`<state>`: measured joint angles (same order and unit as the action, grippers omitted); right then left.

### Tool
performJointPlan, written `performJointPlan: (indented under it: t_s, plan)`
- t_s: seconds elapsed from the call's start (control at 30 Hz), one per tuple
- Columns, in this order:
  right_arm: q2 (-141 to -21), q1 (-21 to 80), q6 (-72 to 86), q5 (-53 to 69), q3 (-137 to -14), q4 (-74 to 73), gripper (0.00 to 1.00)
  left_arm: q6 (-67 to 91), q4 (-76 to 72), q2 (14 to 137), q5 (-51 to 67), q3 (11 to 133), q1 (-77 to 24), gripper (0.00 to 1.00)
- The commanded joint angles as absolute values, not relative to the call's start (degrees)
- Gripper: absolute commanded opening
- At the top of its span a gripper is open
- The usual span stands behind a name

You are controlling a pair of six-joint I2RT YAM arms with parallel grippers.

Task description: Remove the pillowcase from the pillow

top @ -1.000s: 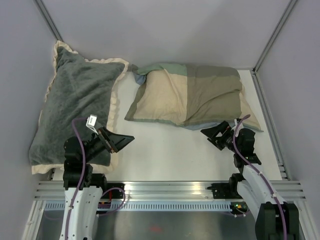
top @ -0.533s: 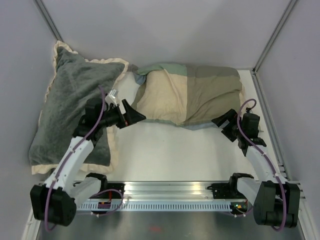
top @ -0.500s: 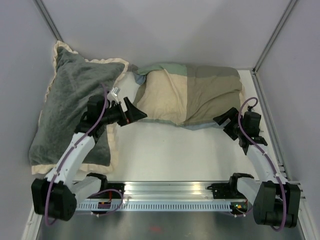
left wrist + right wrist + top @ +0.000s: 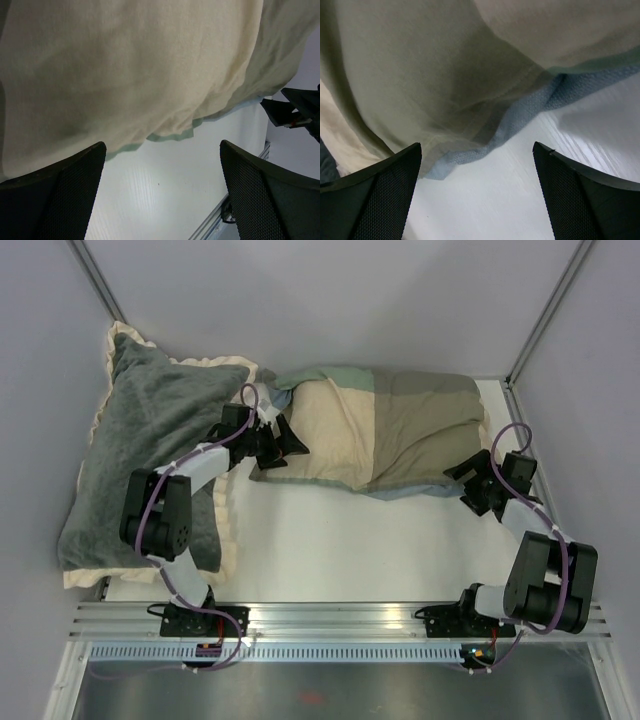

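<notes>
The pillowcase [image 4: 375, 430], beige, sage-green and grey-blue, lies stuffed and plump at the back middle of the white table. The pillow is hidden inside it. My left gripper [image 4: 290, 450] is open at the case's left end, its fingers just over the near left edge. In the left wrist view beige cloth [image 4: 125, 65] fills the top and bare table lies between the fingers [image 4: 55, 200]. My right gripper [image 4: 462, 478] is open at the case's near right corner. The right wrist view shows the blue-grey hem [image 4: 520, 120] just ahead of the open fingers [image 4: 585, 200].
A dark grey plush pillow with a cream ruffle [image 4: 150, 450] lies along the left side, under the left arm. Grey walls close in the back and sides. The table's front rail [image 4: 330, 625] runs by the arm bases. White table [image 4: 340, 540] lies in front of the case.
Both arms have reached forward from near their bases. The left gripper moved down and right to the case's left end; the right gripper moved out to its near right corner. The pillowcase has not moved.
</notes>
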<state>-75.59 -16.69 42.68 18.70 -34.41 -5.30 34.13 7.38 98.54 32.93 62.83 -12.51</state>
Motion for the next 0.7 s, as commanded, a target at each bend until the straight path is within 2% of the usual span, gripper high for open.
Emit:
performJointPlan:
  t_s: [0.0,0.1,0.27,0.3,0.33,0.37,0.4,0.43,0.5,0.53,0.6,0.67]
  plan:
    - [-77.07,-16.96,45.60,21.18,-35.42,5.86,0.99,34.89,0.36,103.96,34.18,68.28,-12.74,1.00]
    - [-80.23,-17.05,48.42,22.06,-34.45,13.34,0.99,35.68,-3.60,108.35,35.59,70.83,-12.66,1.00]
    - [-90.69,-16.96,50.18,22.15,-37.87,15.91,0.99,35.77,-3.70,114.95,35.07,76.89,-12.57,1.00]
    - [-92.70,-17.05,50.36,22.32,-38.23,17.30,0.95,36.55,-3.60,116.18,35.59,78.82,-12.74,0.98]
    - [-93.42,-17.05,50.36,22.50,-38.41,17.84,0.85,36.91,-3.60,117.93,36.03,79.71,-12.74,0.93]
    - [-93.95,-16.96,49.67,23.02,-38.93,18.45,0.78,37.44,-3.52,118.73,37.08,80.41,-12.74,0.67]
    - [-94.22,-16.88,49.22,23.55,-39.11,18.98,0.70,38.14,-3.52,119.09,37.52,80.94,-12.74,0.53]
    - [-93.96,-16.96,48.26,23.82,-39.37,18.72,0.55,38.41,-3.69,118.83,38.14,80.77,-13.01,0.31]
    - [-91.86,-16.88,47.46,23.82,-38.76,18.72,0.39,38.50,-3.00,117.69,37.97,79.29,-13.44,0.02]
    - [-90.80,-16.79,47.03,23.73,-38.41,18.37,0.21,38.58,-2.90,116.64,37.79,78.15,-13.71,0.02]
    - [-87.04,-16.79,45.53,23.73,-37.97,15.84,0.00,38.32,-4.39,111.56,37.79,73.42,-14.67,0.02]
    - [-83.43,-16.79,44.30,24.69,-37.71,13.72,0.00,37.62,-4.31,104.46,37.53,70.15,-15.73,0.02]
